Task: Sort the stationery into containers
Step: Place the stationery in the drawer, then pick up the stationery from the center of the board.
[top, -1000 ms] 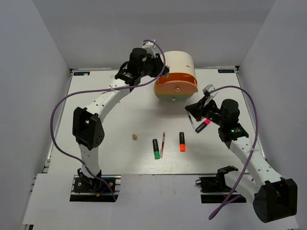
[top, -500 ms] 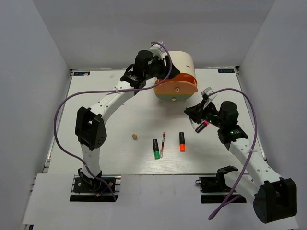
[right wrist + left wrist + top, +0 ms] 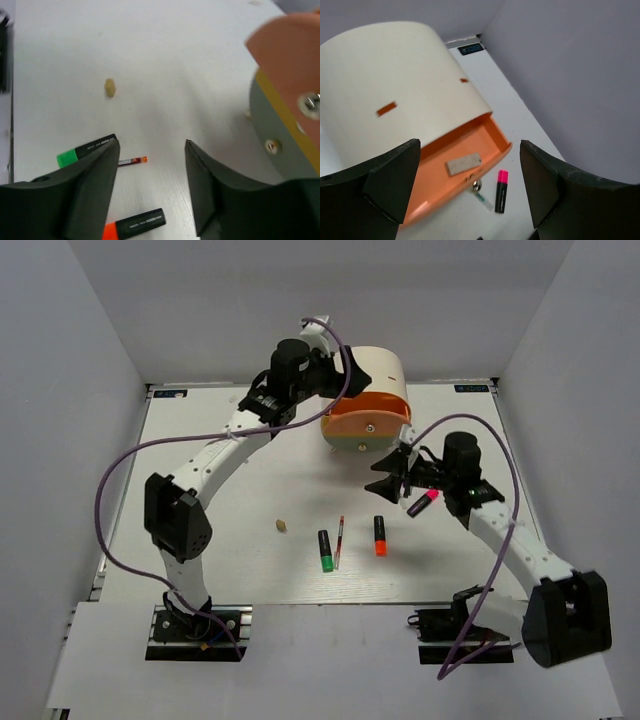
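One beige eraser (image 3: 463, 164) lay flat inside the open orange drawer (image 3: 485, 135) of the cream desk unit (image 3: 372, 368), which stood at the far middle of the tabletop (image 3: 200, 500). The rest of the stationery was out loose on the tabletop, not yet sorted.

The pink highlighter (image 3: 423, 502) lay just in front of the unit on its right, slanted, with its pink end pointing far and right. Nearer the arm bases, three items lay close together, their long axes running roughly near to far: the green highlighter (image 3: 325, 551), the thin red pen (image 3: 340, 542) and the orange highlighter (image 3: 380, 536). The two highlighters had their coloured ends toward the bases. A small beige lump (image 3: 282, 525), probably the other eraser, sat apart to their left.

The left end effector (image 3: 469, 147) hung above the unit and the drawer, fingers spread wide with nothing between them. The right end effector (image 3: 383, 478) was well above the tabletop in front of the drawer faces, also spread and empty, with its opening facing left.

The pink highlighter lay just beside the right end effector, toward its wrist rather than ahead of its fingers. The row of three lay near it, on the base side and a little left. By my reading the right arm was much the nearer to all of these. For the pink one, it would have to back off and turn across the slanted body.
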